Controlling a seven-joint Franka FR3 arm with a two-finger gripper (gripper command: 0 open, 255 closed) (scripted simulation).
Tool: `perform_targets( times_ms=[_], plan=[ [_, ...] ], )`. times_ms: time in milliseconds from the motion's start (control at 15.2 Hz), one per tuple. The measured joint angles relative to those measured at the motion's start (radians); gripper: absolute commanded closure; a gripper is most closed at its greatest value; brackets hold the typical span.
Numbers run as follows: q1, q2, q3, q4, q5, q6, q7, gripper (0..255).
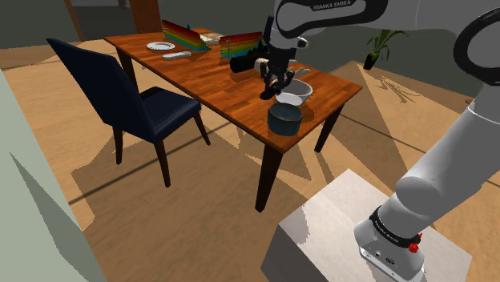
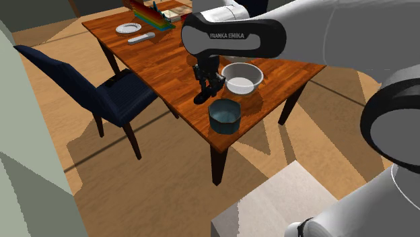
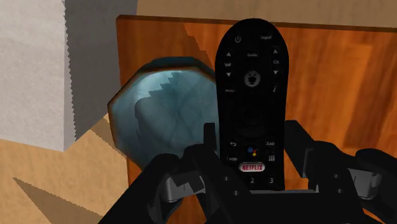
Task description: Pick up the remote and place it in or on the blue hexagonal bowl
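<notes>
A blue-grey hexagonal bowl [image 2: 224,116] sits near the corner of a reddish-brown wooden plank table [image 2: 168,64], at the end closest to the robot's pale grey box stand [image 1: 352,232]. The bowl's inside is smooth and glossy, with a jagged shadow across it. Close by, toward the second exterior view's upper right, stands a round white bowl [image 2: 241,78] with a plain, pale interior.

The all-black two-finger gripper [image 3: 251,159] points down over the table. Its jaws are clamped on the number-key end of a slim black remote control [image 3: 249,95], which has rows of small buttons and a red Netflix key. The remote is held slanted with its power-button end reaching out past the jaws. It is just beside the blue bowl on the second exterior view's left, and outside the bowl. Whether its lower tip touches the wood cannot be told.

At the table's far end lie a round white plate [image 2: 128,28] and a light grey second remote [image 2: 141,38], next to rainbow-striped racks [image 2: 149,15]. A dark blue upholstered chair [image 2: 121,101] with dark legs stands along the table's long side. The tan floor [image 2: 168,195] carries sharp angular shadows. A green potted plant [image 1: 383,44] stands in the shoulder view's upper right.
</notes>
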Motion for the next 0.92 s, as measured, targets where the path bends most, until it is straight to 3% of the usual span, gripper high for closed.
perform_targets(
  times_ms=[396,924],
  plan=[
    [-0.051,-0.180,-0.051,-0.208,0.054,0.036,-0.119,255],
    [-0.053,-0.182,-0.054,-0.308,0.056,0.134,-0.129,255]
  ],
)
